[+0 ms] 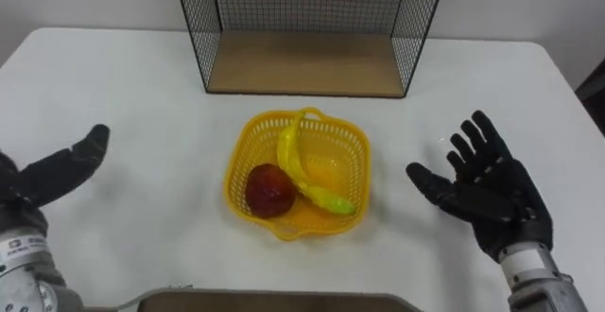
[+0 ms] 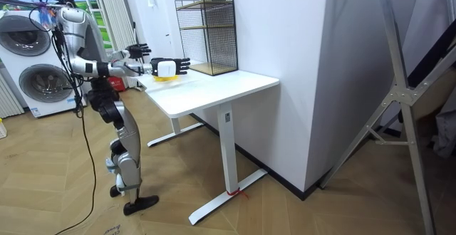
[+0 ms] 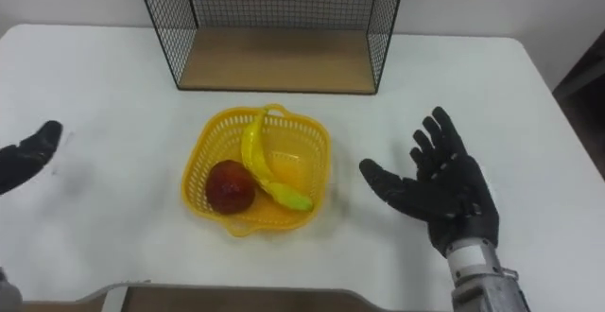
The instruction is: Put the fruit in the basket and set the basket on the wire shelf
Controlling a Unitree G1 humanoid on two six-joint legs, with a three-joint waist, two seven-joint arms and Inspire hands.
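Basket (image 1: 235, 176) rests on white table (image 1: 123, 85); left robot hand (image 1: 57, 172) and right robot hand (image 1: 492, 199) both open.

A yellow plastic basket (image 1: 357, 153) with openwork walls stands upright on the white worktop (image 1: 123, 95), near the front of the wire shelf (image 1: 302, 66) but apart from it. In it lie a dark red apple (image 1: 269, 190), at the near left, and a yellow-green banana (image 1: 301, 175), curving from the far rim to the near right and touching the apple. The black wire shelf has a wooden base and stands at the worktop's far edge
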